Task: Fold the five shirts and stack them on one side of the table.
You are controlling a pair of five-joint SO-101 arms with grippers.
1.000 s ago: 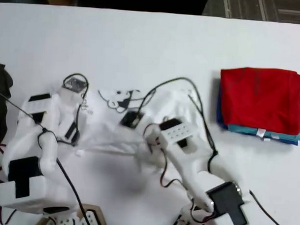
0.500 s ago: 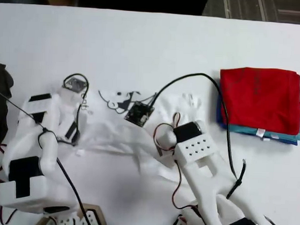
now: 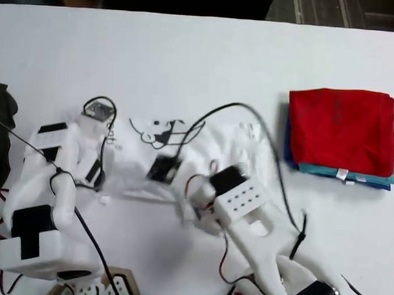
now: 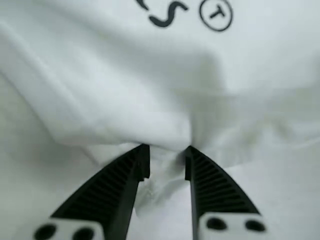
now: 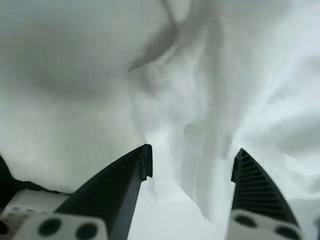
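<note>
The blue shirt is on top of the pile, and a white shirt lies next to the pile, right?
Not quite. The high view shows the red shirt on top of the pile; the blue shirt peeks out underneath. A white shirt does lie next to it.

Matt cloth shirt [image 4: 150,85]; ribbed black plastic left pincer [image 4: 166,162].

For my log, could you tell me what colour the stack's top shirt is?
The top shirt is red, clearest in the high view.
</note>
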